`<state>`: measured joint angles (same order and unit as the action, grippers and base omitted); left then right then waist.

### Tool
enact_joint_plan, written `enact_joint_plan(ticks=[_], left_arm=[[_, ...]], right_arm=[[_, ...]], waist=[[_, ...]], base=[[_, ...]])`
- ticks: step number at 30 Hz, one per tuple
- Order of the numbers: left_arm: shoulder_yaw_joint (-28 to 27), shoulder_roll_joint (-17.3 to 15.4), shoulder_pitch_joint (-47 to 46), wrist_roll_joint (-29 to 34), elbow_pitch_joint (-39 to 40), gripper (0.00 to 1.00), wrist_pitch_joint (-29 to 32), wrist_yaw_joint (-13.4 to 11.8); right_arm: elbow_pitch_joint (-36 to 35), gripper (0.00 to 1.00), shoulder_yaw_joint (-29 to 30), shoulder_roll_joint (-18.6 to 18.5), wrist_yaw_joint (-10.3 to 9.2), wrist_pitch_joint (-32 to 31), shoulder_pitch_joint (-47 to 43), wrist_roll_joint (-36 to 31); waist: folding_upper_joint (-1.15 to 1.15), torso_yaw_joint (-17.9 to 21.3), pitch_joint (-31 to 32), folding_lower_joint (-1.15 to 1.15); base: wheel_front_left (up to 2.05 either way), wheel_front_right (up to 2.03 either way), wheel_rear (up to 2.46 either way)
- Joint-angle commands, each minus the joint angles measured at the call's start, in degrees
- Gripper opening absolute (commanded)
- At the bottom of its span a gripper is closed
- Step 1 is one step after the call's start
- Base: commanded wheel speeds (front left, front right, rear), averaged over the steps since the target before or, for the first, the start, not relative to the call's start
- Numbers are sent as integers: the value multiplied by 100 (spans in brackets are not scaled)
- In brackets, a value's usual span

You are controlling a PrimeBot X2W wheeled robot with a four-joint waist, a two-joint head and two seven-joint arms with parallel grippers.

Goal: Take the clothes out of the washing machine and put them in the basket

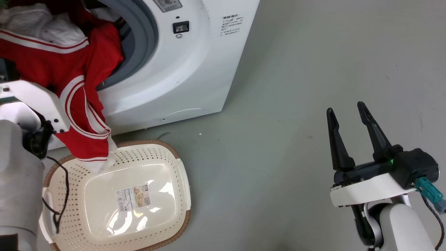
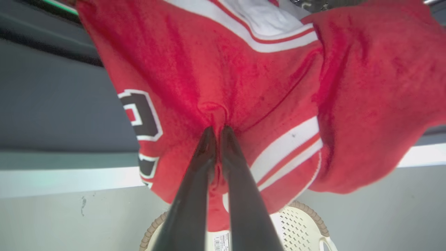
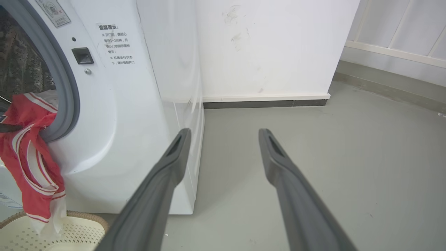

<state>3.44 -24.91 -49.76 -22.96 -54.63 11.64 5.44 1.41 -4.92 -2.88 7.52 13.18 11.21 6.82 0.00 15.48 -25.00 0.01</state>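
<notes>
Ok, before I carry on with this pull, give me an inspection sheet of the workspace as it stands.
Surface: grey floor, bare apart from faint marks.
Job's things: red clothes hang out of the washing machine porthole, lower end reaching into the basket; the basket stands on the floor before the machine, with a label at its bottom.
Clutter: nothing seen.
Grippers: left gripper shut on the clothes, pinching a fold of red fabric; right gripper open, holding nothing, over the floor to the right.
Cables: black cable hangs from the left arm across the basket's rim; teal connector at the right wrist.
Surroundings: white wall with a dark baseboard beside the machine.
</notes>
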Motion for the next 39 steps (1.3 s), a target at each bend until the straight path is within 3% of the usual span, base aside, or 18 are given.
enact_joint_plan(ticks=[1,12,19,33,39], left_arm=[[5,22,101,6,3,0,-51,-25],[-62,302,859,59,735,0,-1648,-395],[-69,630,1838,17,1640,0,-2233,-647],[271,1246,4436,-91,3946,0,-1957,-1107],[373,1426,5120,-212,4005,0,-1732,-1243]], right_arm=[[-7,100,6,1,-6,-10,36,-38],[-31,100,134,0,-6,-151,-307,-144],[-190,100,215,0,-5,-346,-592,-259],[-511,100,231,0,-5,-641,-925,-361],[-610,100,212,0,-6,-648,-857,-349]], waist=[[0,-15,28,-1],[0,-244,757,-1],[0,-492,1258,-1],[0,-892,1728,-1],[0,-955,1521,-1]], base=[[0,0,0],[0,0,0],[0,0,0],[0,0,0],[0,0,0]])
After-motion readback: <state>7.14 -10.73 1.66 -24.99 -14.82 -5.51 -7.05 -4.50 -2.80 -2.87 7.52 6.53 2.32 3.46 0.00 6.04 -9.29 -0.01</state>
